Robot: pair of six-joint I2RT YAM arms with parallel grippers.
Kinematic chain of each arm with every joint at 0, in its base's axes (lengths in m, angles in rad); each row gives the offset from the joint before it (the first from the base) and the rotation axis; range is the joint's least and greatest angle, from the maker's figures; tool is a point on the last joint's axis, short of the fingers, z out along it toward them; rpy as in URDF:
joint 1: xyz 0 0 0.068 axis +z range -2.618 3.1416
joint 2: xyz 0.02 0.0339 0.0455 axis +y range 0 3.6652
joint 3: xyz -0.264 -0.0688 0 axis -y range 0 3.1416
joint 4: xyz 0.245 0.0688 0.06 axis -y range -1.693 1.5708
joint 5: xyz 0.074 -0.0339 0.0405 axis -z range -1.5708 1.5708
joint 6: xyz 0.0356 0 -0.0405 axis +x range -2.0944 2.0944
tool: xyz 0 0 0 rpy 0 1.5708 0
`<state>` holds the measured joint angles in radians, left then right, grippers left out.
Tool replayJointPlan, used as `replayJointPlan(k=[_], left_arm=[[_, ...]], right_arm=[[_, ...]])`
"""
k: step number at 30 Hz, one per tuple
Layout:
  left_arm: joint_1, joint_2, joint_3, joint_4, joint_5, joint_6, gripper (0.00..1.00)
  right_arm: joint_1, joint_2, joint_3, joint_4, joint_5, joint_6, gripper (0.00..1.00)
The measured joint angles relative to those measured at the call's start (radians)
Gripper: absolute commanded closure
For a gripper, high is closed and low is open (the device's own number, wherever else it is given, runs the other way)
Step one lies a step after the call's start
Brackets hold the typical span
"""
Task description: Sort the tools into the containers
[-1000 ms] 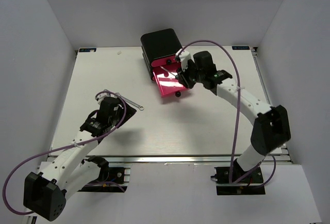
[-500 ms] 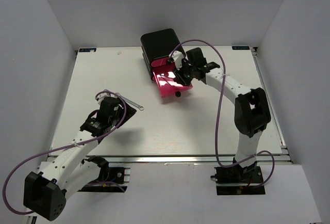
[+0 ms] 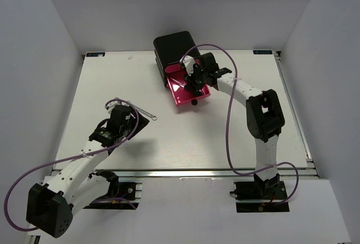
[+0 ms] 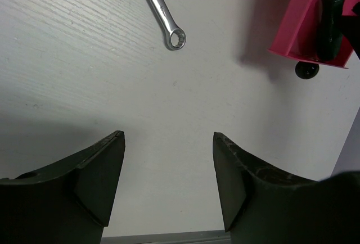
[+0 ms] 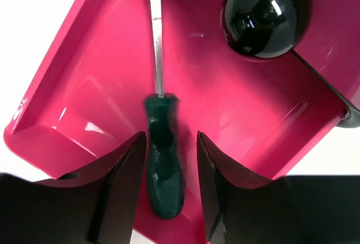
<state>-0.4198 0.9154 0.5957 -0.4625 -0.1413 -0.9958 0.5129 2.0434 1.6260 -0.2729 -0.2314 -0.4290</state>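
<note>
I've got the left arm (image 3: pixel 84 157) sitting low, angled forward and to the right, with the left gripper (image 4: pixel 167 138) tipped down at the bench, jaws wide apart. The right arm (image 3: pixel 263 114) is bent sharply at the elbow and reaches forward and slightly left. The right gripper (image 5: pixel 170 136) has its jaws parted too.

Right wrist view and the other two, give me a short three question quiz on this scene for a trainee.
1. True or false: the silver wrench lies inside the pink drawer.
2. What lies between the fingers of the right hand? A) a wrench B) a green-handled screwdriver C) nothing
3. Is the left hand open or shut?
Key: 1 false, it lies on the table; 2 B; 3 open.
</note>
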Motion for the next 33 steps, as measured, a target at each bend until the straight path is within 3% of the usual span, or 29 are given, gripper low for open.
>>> replayJointPlan(k=[4, 8, 11, 18, 23, 28, 33], left_arm=[[0.000, 0.000, 0.000, 0.000, 0.000, 0.000, 0.27], [0.000, 0.000, 0.000, 0.003, 0.000, 0.000, 0.27], [0.000, 0.002, 0.000, 0.014, 0.001, 0.000, 0.27], [0.000, 0.027, 0.000, 0.039, 0.016, 0.000, 0.27], [0.000, 0.033, 0.000, 0.046, 0.023, 0.000, 0.27], [0.000, 0.033, 0.000, 0.046, 0.023, 0.000, 0.27], [0.000, 0.033, 0.000, 0.046, 0.024, 0.000, 0.27]], right_arm=[[0.000, -0.008, 0.000, -0.005, -0.016, -0.015, 0.59], [-0.023, -0.078, -0.025, -0.054, -0.138, -0.087, 0.85], [-0.069, -0.198, -0.063, -0.133, -0.268, -0.232, 1.00], [-0.109, -0.332, -0.155, -0.371, -0.357, -0.663, 1.00], [-0.097, -0.326, -0.376, -0.403, -0.322, -0.806, 1.00], [-0.073, -0.325, -0.488, -0.227, -0.217, -0.763, 1.00], [-0.024, -0.293, -0.539, 0.101, -0.074, -0.649, 1.00]])
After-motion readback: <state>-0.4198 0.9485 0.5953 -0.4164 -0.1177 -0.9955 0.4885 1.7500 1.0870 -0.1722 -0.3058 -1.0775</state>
